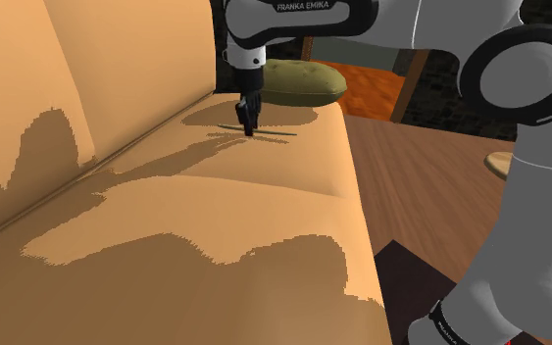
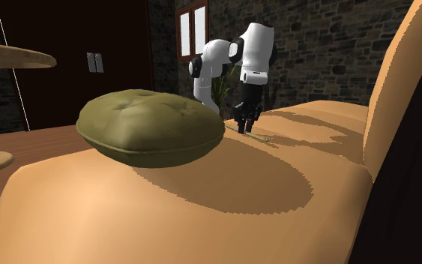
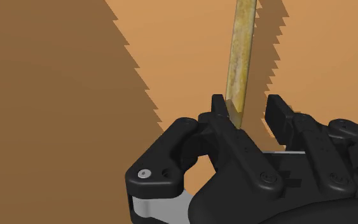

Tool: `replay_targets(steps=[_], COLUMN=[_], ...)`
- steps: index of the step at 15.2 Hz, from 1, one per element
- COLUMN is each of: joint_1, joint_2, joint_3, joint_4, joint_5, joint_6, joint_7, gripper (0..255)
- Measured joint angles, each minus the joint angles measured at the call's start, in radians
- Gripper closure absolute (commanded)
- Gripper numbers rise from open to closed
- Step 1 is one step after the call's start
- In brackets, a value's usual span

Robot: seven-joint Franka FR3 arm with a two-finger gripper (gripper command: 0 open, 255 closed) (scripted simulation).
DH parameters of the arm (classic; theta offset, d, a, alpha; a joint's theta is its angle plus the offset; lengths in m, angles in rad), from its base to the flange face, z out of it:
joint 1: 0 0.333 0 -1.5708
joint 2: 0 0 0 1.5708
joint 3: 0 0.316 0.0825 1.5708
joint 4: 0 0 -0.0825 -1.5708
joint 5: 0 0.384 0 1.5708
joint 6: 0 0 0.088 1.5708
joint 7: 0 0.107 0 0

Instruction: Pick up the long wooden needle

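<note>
The long wooden needle (image 1: 276, 131) lies flat on the tan sofa seat (image 1: 215, 225), just in front of an olive cushion (image 1: 303, 80). My black gripper (image 1: 248, 123) points straight down with its tips at the seat, over the needle. In the wrist view the needle (image 3: 242, 57) runs away from the gripper (image 3: 246, 105), and a middle part of it lies between the open fingers. It sits against one finger (image 3: 217, 105), with a gap to the other. In the second exterior view the gripper (image 2: 243, 124) stands behind the cushion (image 2: 151, 127), at the needle (image 2: 258, 137).
The sofa backrest (image 1: 87, 69) rises along the shoulder view's left. The seat's edge drops to a wooden floor (image 1: 421, 167) on the right. Round tabletops (image 2: 14, 54) stand off the sofa's end, and a stone wall with a window (image 2: 192, 30) is behind the arm.
</note>
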Motion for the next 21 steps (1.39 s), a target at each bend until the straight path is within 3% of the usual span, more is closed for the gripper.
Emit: replay_targets(steps=[9, 21], joint_1=[-0.002, 0.005], joint_2=[0.008, 0.047], joint_3=[-0.003, -0.004], joint_4=[0.014, 0.223], joint_5=[-0.009, -0.014], joint_6=[-0.005, -0.182], joint_7=[-0.002, -0.015], gripper=[255, 255])
